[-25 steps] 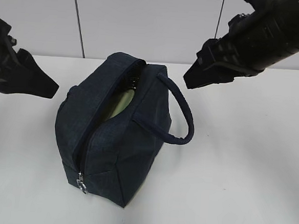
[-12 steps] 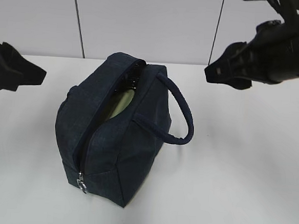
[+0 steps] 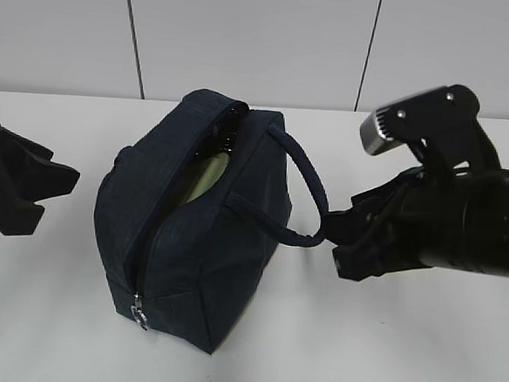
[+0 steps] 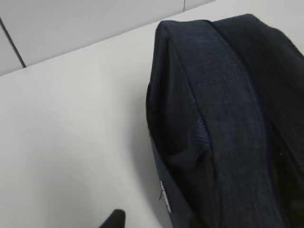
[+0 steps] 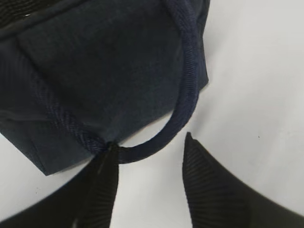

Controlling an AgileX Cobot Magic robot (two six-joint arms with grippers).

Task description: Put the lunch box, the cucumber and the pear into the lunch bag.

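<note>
The right pincer (image 3: 343,237) has dropped from high at the far right to the bag's (image 3: 191,230) handle (image 3: 311,199), jaws spread around its loop, not pinching. The left pincer (image 3: 36,195) also sank, spread, empty. The bag sits mid-table (image 3: 401,341), box (image 3: 205,177) inside; packing looks finished.

- Right arm (image 3: 462,227), right of the exterior frame: matte black, bulky, with a grey camera housing (image 3: 383,130) showing small screws.
- Gripper fingers (image 5: 209,190): black, tapered, finely ribbed.
</note>
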